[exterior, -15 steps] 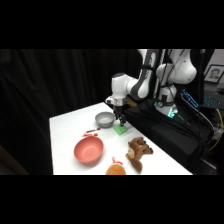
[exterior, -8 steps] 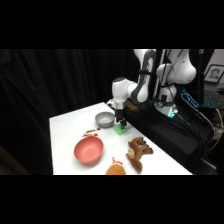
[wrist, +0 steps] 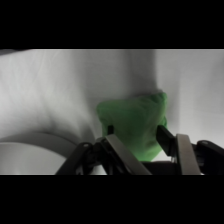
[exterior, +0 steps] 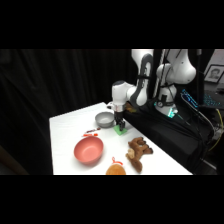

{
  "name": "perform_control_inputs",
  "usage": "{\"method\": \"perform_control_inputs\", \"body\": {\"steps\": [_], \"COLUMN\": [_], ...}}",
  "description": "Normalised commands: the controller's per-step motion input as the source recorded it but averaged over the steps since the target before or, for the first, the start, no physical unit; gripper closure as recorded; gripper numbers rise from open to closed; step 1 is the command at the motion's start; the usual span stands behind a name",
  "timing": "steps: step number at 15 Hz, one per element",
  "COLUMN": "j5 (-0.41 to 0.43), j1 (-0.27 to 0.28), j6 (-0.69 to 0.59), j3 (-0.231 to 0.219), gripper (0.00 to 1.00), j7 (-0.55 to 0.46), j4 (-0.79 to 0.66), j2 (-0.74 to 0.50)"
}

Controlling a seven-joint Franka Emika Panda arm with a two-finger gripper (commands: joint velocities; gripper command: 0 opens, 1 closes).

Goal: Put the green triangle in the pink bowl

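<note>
A: Toys first, at the worktop's near edge: a brown plush toy (exterior: 138, 151) and an orange toy (exterior: 115, 170). Neither matters to the job.

B: And the pink bowl (exterior: 89, 150)?

A: Just behind them, toward the near-left part of the worktop (exterior: 65, 125), mouth up and nothing in it, so the drop-off is free. A small red-and-white item (exterior: 91, 133) lies just beyond its rim.

B: Where's the green triangle (wrist: 134, 124)?

A: Farther back, close to the right edge, beside the grey bowl (exterior: 104, 119) and well apart from the pink one. The end effector (wrist: 134, 135) comes straight down over it, presumably for a top grasp.

B: Is it gripped?

A: The fingers (wrist: 165, 136) are narrowed to the block's width, one on each flank, touching or nearly so. Whether they press firmly I cannot tell. I'd judge it the closing step.

B: Which way does it lie?

A: Flat on a broad face. It looks squarish; I can't make out a long axis or a pointing tip.
</note>
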Motion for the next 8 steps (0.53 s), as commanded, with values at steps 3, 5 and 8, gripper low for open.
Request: {"method": "perform_control_inputs", "body": {"steps": [3,5,8], "j5": [-0.059,-0.070,-0.096], "j1": [-0.058,-0.051,-0.019], "j6": [0.19,0.16,0.13], "j3": [0.032,0.029,0.001], "gripper": [0.76,0.88,0.97], "j7": [0.02,0.02,0.03], "j4": [0.07,0.06,0.07], "j2": [0.13,0.11,0.11]}}
